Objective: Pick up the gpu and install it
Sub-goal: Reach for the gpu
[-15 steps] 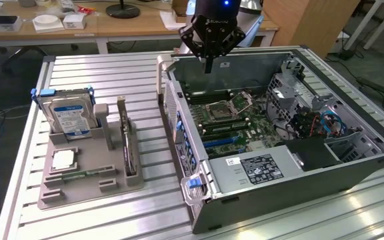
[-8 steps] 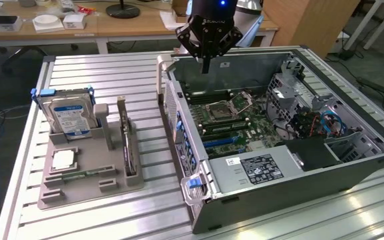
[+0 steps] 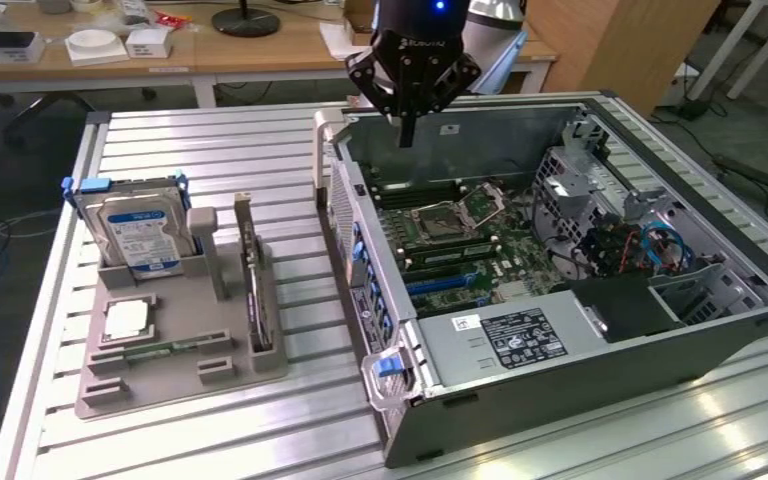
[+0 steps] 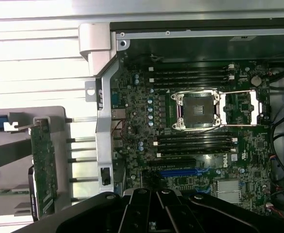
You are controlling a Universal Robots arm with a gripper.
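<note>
Exterior view: the gripper (image 3: 408, 133) hangs over the open computer case (image 3: 598, 390), jaws together and empty. The gpu (image 3: 253, 290) stands on edge in the grey tray (image 3: 157, 385), below and well aside of the jaws, beyond the case wall, with its long axis along that wall.

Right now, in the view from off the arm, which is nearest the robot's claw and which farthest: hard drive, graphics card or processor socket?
1. Processor socket, inside the open computer case, just below the gripper.
2. Graphics card, standing on edge in the grey tray, toward the exterior view's left.
3. Hard drive, upright, farther left in the same tray.
</note>
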